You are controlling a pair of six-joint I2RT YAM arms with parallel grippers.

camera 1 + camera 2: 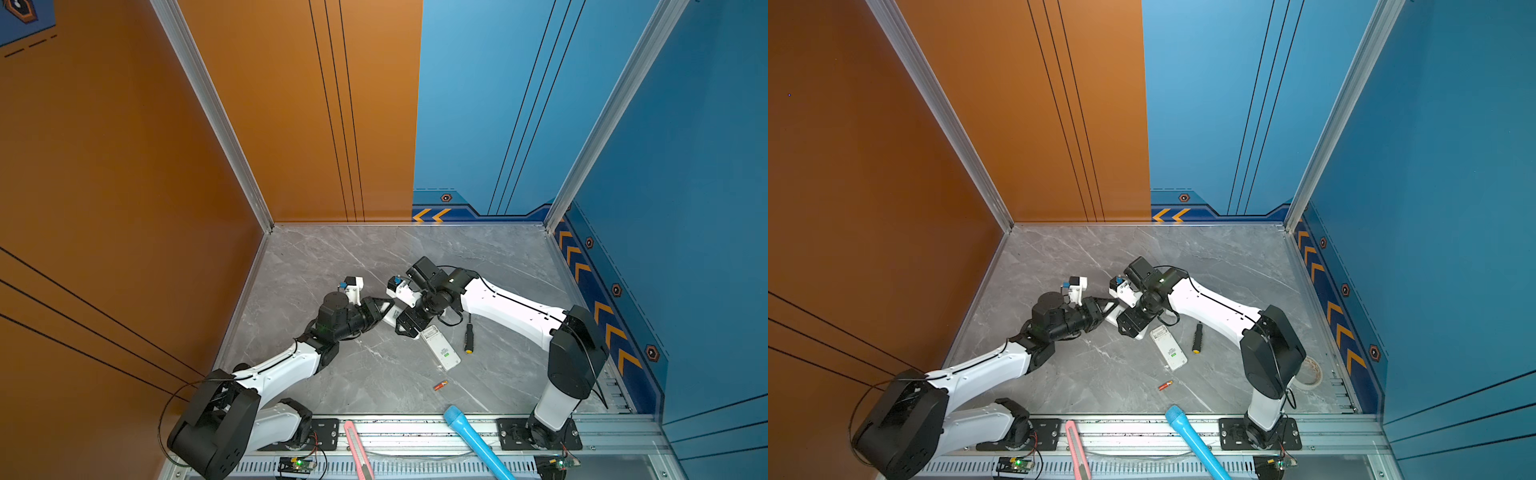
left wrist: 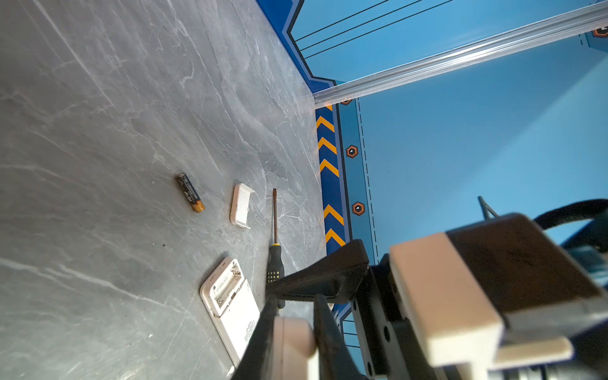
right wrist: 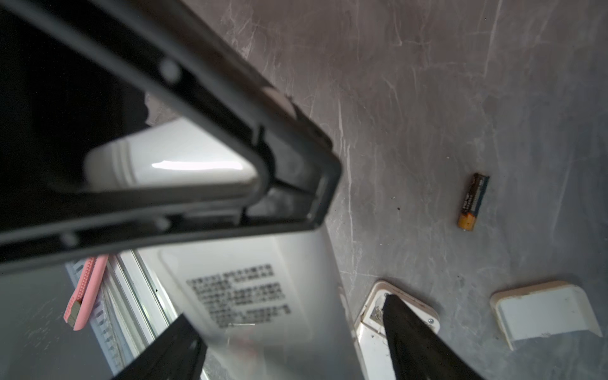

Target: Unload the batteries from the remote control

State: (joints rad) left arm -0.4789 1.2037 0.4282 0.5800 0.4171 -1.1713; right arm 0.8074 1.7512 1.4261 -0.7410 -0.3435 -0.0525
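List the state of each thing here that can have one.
Left gripper: shut on held remote.
Right gripper: open, astride it.
Other remote: lying, compartment open and empty.
Battery cover: off, lying loose.
Black battery: out, lying loose.
Red battery: out, lying loose.
Screwdriver: lying untouched.

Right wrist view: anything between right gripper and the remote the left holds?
Nothing visible. The remote sits, labelled back bare, inside the open right gripper. The left gripper, shut on it, covers only one end.
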